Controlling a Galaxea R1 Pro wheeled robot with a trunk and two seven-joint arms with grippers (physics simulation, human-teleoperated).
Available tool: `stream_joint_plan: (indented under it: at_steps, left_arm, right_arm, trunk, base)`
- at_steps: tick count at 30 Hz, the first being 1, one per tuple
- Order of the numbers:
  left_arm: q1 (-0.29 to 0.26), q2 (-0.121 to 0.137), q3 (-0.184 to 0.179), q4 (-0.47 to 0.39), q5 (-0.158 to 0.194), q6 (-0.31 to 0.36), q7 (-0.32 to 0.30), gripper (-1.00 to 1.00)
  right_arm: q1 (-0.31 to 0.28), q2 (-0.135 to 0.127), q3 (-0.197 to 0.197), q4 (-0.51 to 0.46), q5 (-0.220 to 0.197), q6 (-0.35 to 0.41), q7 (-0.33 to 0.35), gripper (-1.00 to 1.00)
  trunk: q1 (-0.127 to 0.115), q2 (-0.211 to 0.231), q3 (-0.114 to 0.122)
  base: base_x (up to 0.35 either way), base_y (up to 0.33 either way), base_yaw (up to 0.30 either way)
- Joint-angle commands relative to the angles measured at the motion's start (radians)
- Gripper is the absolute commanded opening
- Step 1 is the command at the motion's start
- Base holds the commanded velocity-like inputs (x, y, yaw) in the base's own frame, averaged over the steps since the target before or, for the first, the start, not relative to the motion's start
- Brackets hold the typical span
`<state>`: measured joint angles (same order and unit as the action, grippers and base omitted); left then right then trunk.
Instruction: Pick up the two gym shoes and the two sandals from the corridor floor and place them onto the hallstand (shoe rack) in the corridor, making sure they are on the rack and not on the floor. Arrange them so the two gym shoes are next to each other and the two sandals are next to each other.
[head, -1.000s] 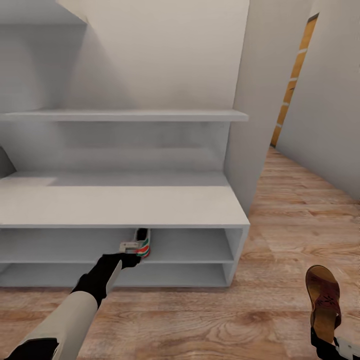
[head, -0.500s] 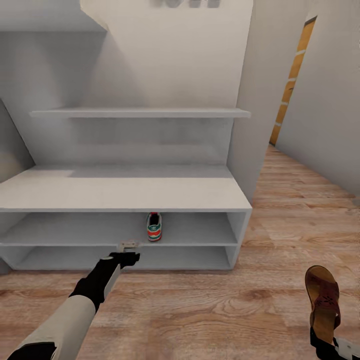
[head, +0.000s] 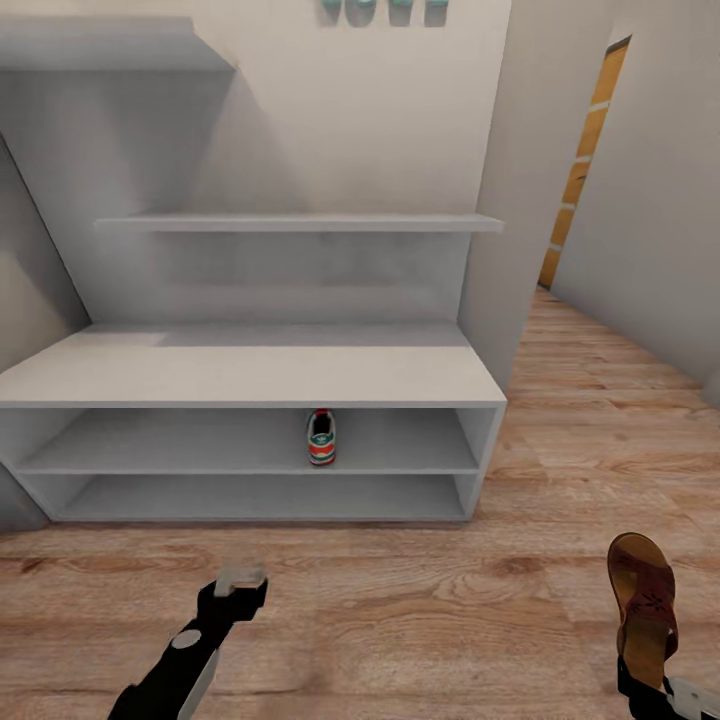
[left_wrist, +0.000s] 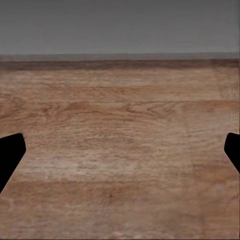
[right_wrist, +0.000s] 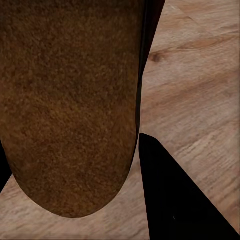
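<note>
A gym shoe (head: 321, 437) sits mid-frame on the hallstand's (head: 250, 375) upper shelf; the left gripper (head: 238, 580), jaws spread, hovers over floor (left_wrist: 120, 150). The right gripper (head: 650, 690), lower right, clamps a sandal (head: 643, 607); its wrist view shows the sole (right_wrist: 70, 100).

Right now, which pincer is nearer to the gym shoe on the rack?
Left. The left pincer hangs open over the floor in front of the shoe rack, below the gym shoe. The right pincer, holding a sandal, is far off to the side.
</note>
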<state>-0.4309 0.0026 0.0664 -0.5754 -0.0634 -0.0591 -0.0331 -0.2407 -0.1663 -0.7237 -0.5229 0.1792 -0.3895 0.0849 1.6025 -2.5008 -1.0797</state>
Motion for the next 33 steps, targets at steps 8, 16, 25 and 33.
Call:
stream_joint_plan:
  at_steps: [8,16,25,33]
  left_arm:
    - [0.165,0.029,0.006,0.01,-0.005,-0.222,-0.096,1.0]
    - [0.18,0.023,0.083,-0.002,-0.005,-0.252,-0.105,1.0]
    - [0.179,0.025,0.097,-0.006,-0.006,-0.255,-0.106,1.0]
    - [0.179,0.024,0.098,-0.005,-0.006,-0.255,-0.106,1.0]
  right_arm:
    - [-0.001,0.004,-0.007,0.003,0.003,-0.003,0.009,-1.0]
    - [-0.001,0.008,-0.006,0.003,0.002,-0.005,0.008,-1.0]
    - [-0.001,0.01,-0.006,0.007,0.002,-0.004,0.007,-1.0]
    - [-0.001,0.01,-0.006,0.007,0.002,-0.003,0.006,-1.0]
  trunk:
    - [0.0,0.0,-0.001]
    - [0.0,0.0,-0.001]
    - [0.0,0.0,-0.001]
    - [0.0,0.0,-0.001]
  base:
    - [-0.003,0.002,0.0]
    - [0.0,0.003,0.0]
    - [0.0,0.245,0.0]
    - [0.0,0.306,0.0]
